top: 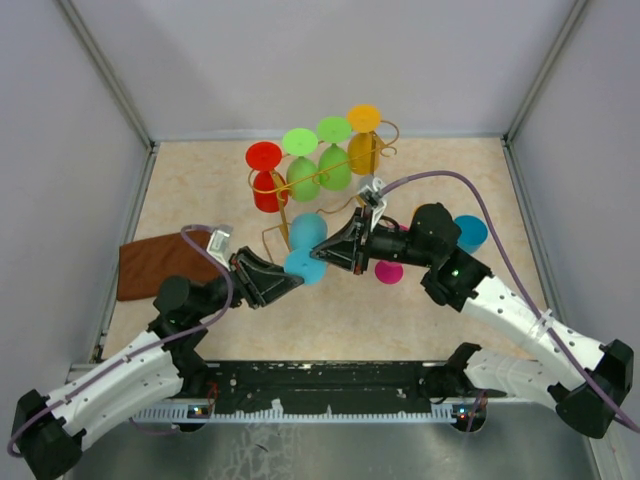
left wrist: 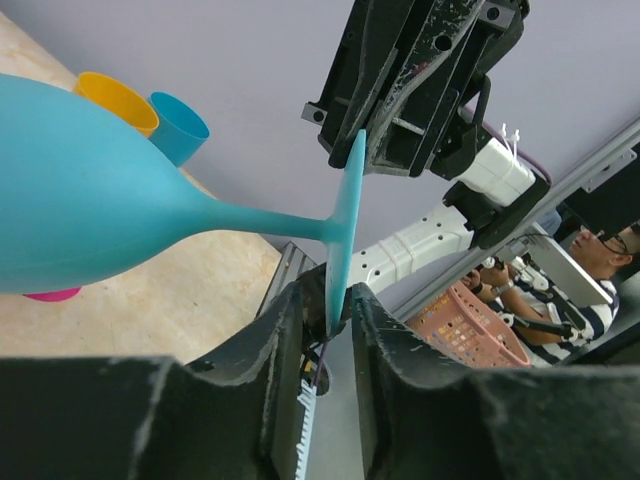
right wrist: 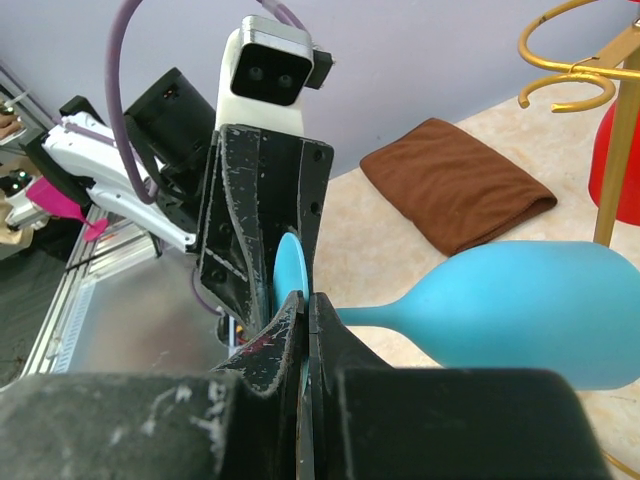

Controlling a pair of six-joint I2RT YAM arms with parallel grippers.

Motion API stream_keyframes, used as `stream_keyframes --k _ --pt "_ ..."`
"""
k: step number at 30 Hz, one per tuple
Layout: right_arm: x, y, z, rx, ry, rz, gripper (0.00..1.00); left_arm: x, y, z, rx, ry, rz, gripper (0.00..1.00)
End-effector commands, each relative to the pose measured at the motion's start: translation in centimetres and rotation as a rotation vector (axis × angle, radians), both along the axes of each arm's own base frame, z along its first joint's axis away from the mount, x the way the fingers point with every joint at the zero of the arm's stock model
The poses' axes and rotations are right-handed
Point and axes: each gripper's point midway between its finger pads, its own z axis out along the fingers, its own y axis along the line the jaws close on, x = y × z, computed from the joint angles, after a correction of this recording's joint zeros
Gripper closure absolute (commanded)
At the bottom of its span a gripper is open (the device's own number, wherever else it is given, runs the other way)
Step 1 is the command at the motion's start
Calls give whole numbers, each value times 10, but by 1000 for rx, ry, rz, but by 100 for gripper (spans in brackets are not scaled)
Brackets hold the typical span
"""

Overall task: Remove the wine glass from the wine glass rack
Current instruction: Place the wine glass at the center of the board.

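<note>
A blue wine glass [top: 307, 232] lies on its side in mid-air, in front of the gold wine glass rack [top: 391, 133]. My right gripper [top: 318, 252] is shut on the glass's round foot [right wrist: 290, 268], pinching it flat between the fingertips [right wrist: 312, 300]. My left gripper [left wrist: 337, 305] faces it from the other side. Its jaws straddle the foot's rim [left wrist: 346, 215] with a small gap on each side. The bowl [left wrist: 80, 220] points away towards the rack. Red, green and orange glasses [top: 305, 170] hang on the rack.
A folded brown cloth [top: 155, 265] lies at the left. A pink glass [top: 389, 271] and a blue cup [top: 470, 232] sit behind the right arm. An orange cup [left wrist: 115, 100] stands beside the blue one. The rack's upright [right wrist: 604, 190] and red glass [right wrist: 620, 170] are close to the blue bowl.
</note>
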Motion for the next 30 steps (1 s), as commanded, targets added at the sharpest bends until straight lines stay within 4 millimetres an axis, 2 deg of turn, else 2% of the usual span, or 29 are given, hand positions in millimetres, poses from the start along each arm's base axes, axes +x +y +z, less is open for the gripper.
stream_keyframes --k 1,5,10,17,20,23,30 --pt "-3 0 18 51 -54 25 100 -9 -1 12 -34 -53 -53 72" --pt "-4 0 18 50 -56 28 100 -10 -2 10 -25 -66 -56 89" --pt "-5 -1 19 51 -57 26 100 -11 0 8 -15 -96 -41 100" --pt "-5 -2 21 54 -61 25 100 -10 5 9 -18 -119 -13 100" --pt "-6 -2 20 53 -60 26 100 -12 4 10 -19 -125 -25 87" --pt "-6 0 20 54 -60 30 100 -14 0 12 -11 -134 -54 81" --pt "-7 0 21 51 -61 33 100 -15 -6 11 2 -133 -87 81"
